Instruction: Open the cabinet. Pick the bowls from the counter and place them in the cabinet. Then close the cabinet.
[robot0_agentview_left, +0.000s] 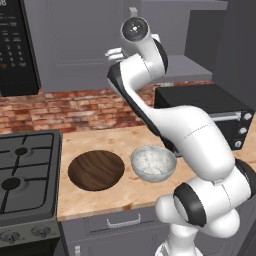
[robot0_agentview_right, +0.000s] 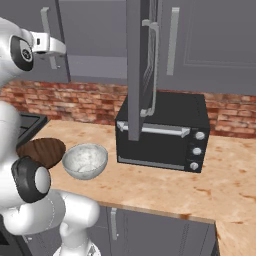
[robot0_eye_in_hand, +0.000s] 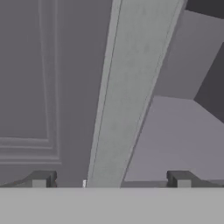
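Note:
The cabinet's right door (robot0_agentview_right: 135, 65) stands swung open, edge-on to the right base view. Its left door (robot0_agentview_left: 80, 40) is closed. My gripper (robot0_eye_in_hand: 110, 179) is raised to that left door, open, with the door's pale vertical bar handle (robot0_eye_in_hand: 131, 96) standing between the two fingertips and touching neither. In the right base view the gripper (robot0_agentview_right: 52, 46) is at the handle (robot0_agentview_right: 46, 22). Down on the tan counter (robot0_agentview_left: 100, 137) sit the dark-brown wooden bowl (robot0_agentview_left: 96, 170) and, just right of it, the white speckled bowl (robot0_agentview_left: 153, 163). They also show in the right base view, brown bowl (robot0_agentview_right: 42, 151) and white bowl (robot0_agentview_right: 85, 160).
A black toaster oven (robot0_agentview_right: 165, 130) stands on the counter under the open door. The gas stove (robot0_agentview_left: 25, 170) adjoins the counter's left end, with a black microwave (robot0_agentview_left: 17, 45) above it. A brick backsplash (robot0_agentview_left: 60, 107) runs behind. Grey drawers (robot0_agentview_left: 122, 222) lie below.

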